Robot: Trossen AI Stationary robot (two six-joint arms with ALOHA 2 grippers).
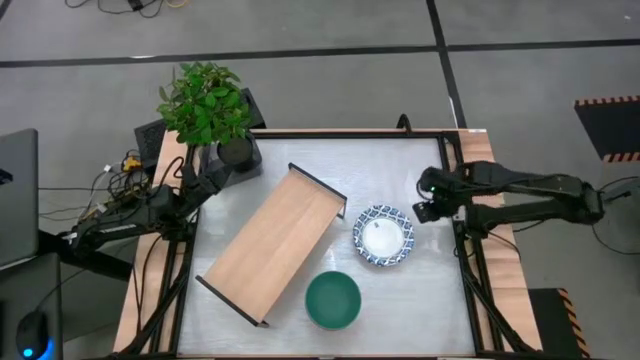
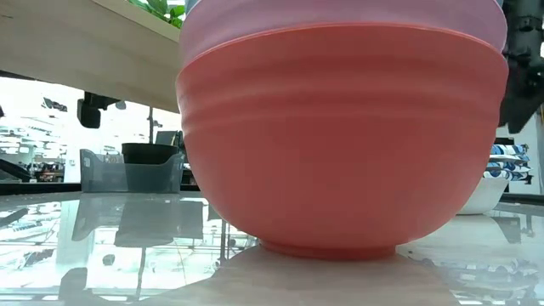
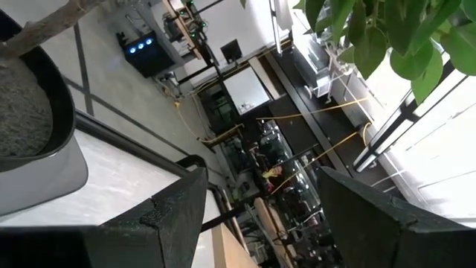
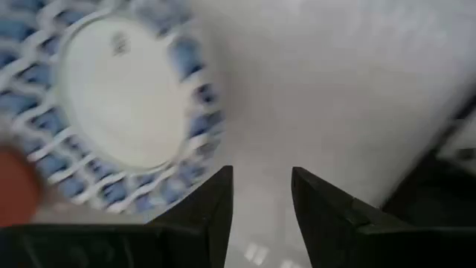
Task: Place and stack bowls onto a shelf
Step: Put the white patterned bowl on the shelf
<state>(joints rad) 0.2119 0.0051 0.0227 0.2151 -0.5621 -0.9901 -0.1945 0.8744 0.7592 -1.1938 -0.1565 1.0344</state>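
Note:
The light-wood shelf (image 1: pixel 275 245) lies slantwise across the table's middle. A blue-and-white bowl (image 1: pixel 382 236) sits to its right, and a green bowl (image 1: pixel 332 300) sits nearer the front edge. In the low view a red bowl (image 2: pixel 340 144) fills the picture, resting on its foot with a pink bowl (image 2: pixel 340 17) nested inside; neither shows from above. My right gripper (image 1: pixel 428 203) hovers open just right of the blue-and-white bowl (image 4: pixel 123 104), fingers (image 4: pixel 260 201) pointing down at bare table. My left gripper (image 3: pixel 260 216) is open and waits by the plant pot at the table's far left.
A black plant pot (image 1: pixel 236 152) with a leafy plant (image 1: pixel 203 100) stands at the far left corner, close to the shelf's far end. Black metal framing edges the table (image 1: pixel 400 160). Bare table lies between the blue-and-white bowl and the right edge.

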